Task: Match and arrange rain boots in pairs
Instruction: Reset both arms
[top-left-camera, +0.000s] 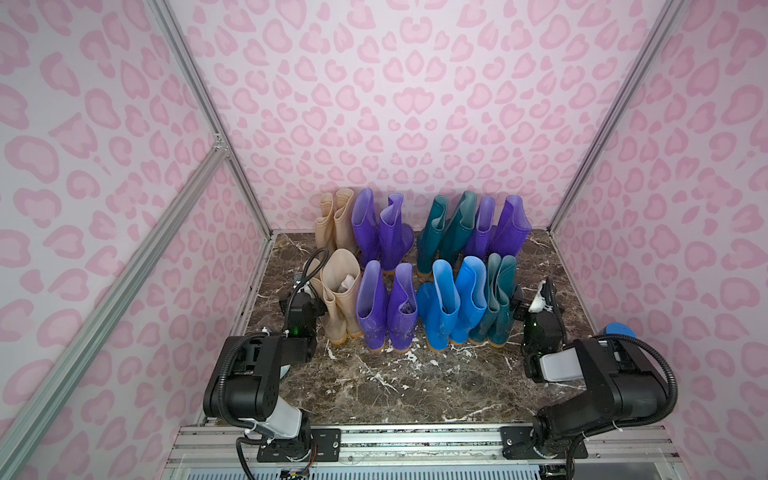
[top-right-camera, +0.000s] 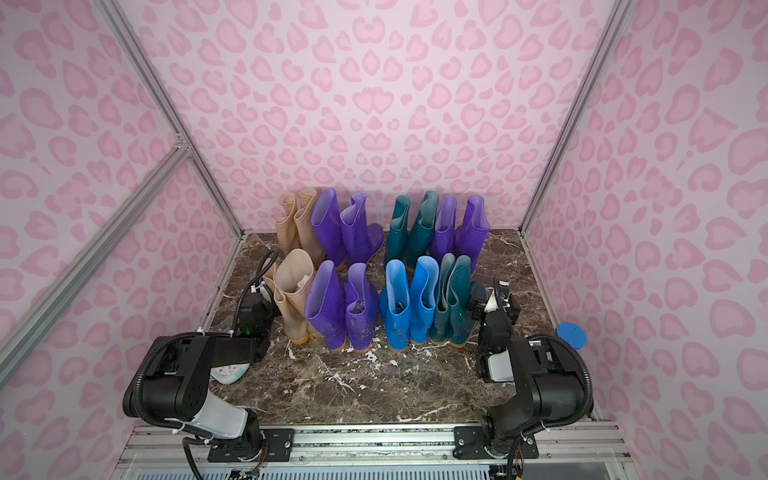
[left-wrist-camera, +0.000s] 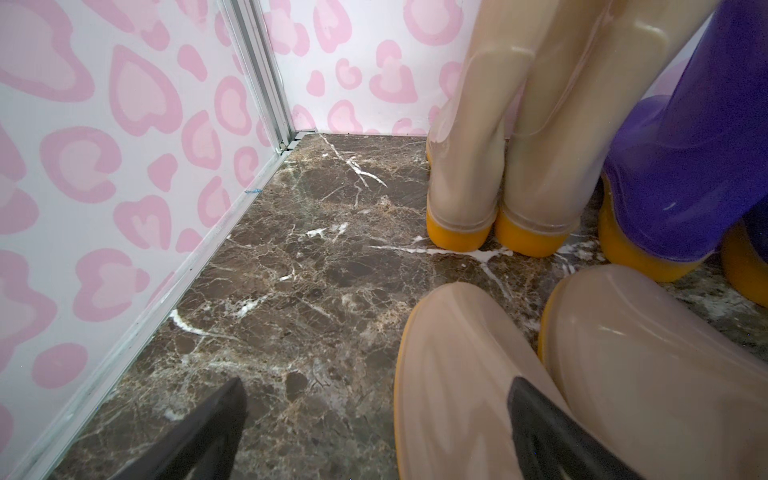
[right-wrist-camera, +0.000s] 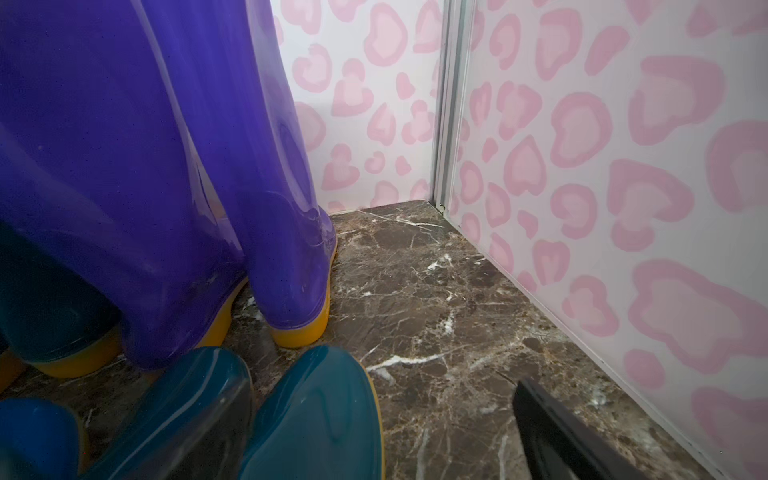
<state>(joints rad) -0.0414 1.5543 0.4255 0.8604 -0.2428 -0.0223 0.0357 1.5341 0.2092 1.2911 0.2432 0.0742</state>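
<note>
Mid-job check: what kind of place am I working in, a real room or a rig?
Most likely a staged test booth: pink heart-print wall panels on aluminium framing, a marble-look tabletop, and the left arm and right arm bolted to a metal rail at its front.

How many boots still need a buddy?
None that I can see. Done: the back row goes beige, purple, teal, purple pairs; the front row goes beige, purple, blue, teal. In hand: nothing; the left pincer and right pincer are open beside the front beige pair and front teal pair. Left: probably just backing both pincers away.
</note>
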